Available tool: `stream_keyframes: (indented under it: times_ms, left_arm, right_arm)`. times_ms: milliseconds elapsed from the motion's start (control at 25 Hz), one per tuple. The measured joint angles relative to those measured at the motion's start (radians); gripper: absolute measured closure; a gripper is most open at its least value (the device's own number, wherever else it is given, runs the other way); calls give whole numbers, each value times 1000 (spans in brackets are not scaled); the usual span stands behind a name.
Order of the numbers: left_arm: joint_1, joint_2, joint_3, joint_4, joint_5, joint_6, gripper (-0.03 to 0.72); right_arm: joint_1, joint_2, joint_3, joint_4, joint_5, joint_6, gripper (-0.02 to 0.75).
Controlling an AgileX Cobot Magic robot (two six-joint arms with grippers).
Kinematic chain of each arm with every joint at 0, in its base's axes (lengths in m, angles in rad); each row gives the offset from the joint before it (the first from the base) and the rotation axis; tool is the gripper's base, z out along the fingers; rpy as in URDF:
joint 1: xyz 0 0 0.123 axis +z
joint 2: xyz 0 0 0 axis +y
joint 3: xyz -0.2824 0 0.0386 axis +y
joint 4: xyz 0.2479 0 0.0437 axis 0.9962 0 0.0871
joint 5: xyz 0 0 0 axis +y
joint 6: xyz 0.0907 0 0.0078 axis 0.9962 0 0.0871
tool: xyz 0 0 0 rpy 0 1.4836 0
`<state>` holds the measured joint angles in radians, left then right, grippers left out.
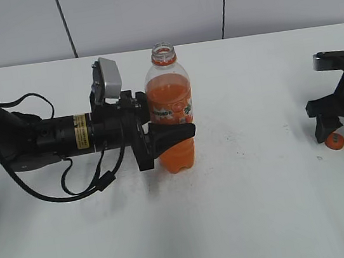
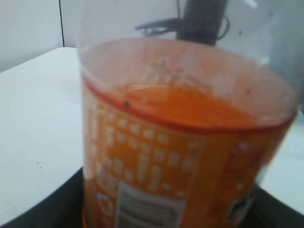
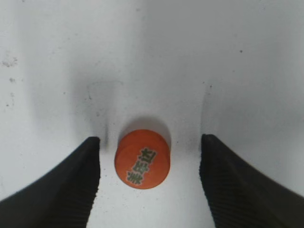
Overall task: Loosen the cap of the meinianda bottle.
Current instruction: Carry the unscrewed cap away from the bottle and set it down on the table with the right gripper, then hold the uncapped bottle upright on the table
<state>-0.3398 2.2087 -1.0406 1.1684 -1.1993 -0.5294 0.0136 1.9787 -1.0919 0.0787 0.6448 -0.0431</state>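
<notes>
The meinianda bottle (image 1: 171,113) stands upright mid-table, its neck open and capless. My left gripper (image 1: 172,136) is shut on its labelled body; the left wrist view shows the bottle (image 2: 180,156) filling the frame between the jaws. The orange cap (image 1: 334,141) lies flat on the table at the far right, below my right gripper (image 1: 339,131). In the right wrist view the cap (image 3: 142,159) rests on the table between the open jaws (image 3: 149,161), touching neither finger.
A white table (image 1: 247,208) with a grey panelled wall behind it. The left arm's black cable (image 1: 77,181) loops on the table beside the arm.
</notes>
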Motion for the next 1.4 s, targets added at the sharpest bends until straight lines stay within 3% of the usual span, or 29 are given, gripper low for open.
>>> stream_keyframes:
  times_ms: [200,640,720,840,920,1400]
  left_arm:
    - [0,0,0,0,0,0,259]
    - [0,0,0,0,0,-2,259]
    - [0,0,-1,0,0,-13,216]
    - [0,0,-1,7,-2,-49,90]
    - [0,0,-1,15,-3,-57,55]
    - [0,-111,17,15,-4,-62,53]
  right_arm:
    - [0,-5,0,18,12,0,197]
    - [0,-175,-75,48,39,-1,193]
    - [0,-194,-75,50,40,-1,193]
    - [0,-208,-75,54,41,-1,193]
    - [0,-210,-75,54,42,-1,193]
    - [0,-210,-75,103,53,-1,193]
